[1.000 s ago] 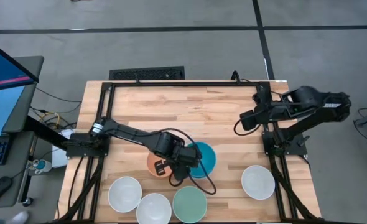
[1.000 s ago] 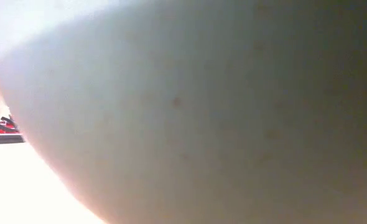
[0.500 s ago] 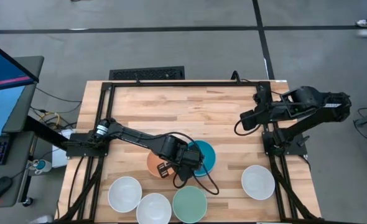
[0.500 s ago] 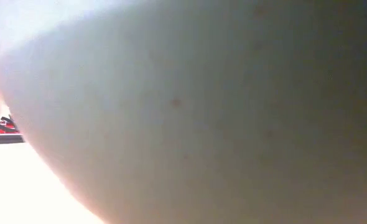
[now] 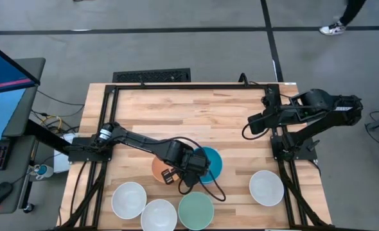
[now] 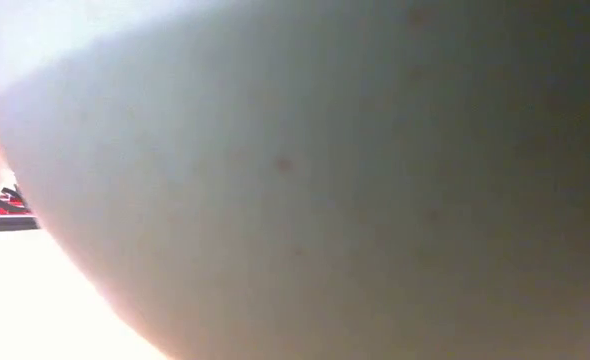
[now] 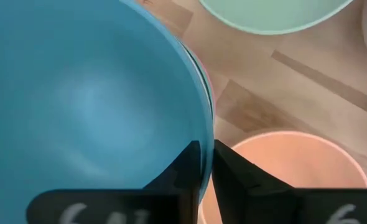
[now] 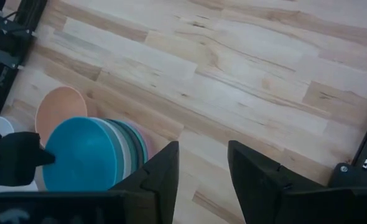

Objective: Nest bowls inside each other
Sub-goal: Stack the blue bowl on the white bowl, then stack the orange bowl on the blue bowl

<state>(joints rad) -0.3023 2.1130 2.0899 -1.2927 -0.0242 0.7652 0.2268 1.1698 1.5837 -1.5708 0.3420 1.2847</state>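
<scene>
A blue bowl sits on top of a stack of bowls near the table's middle; green and pink rims show beneath it. My left gripper is at the blue bowl's rim, on the side toward an orange bowl that rests beside the stack. Two white bowls, a mint green bowl and another white bowl stand along the near edge. My right gripper hangs open over the far right of the table, holding nothing. My left gripper has the blue bowl's rim between its two fingers, one finger inside the bowl and the other outside. The fingers come steeply from above. The bowl sits upright, nested in the stack.
The low view is filled by the wall of the mint green bowl standing right before that camera. The far half of the wooden table is bare wood inside a black frame. A monitor and keyboard stand left of the table.
My left gripper's wrist has rolled a little above the stack. The blue bowl stays in place on the stack.
</scene>
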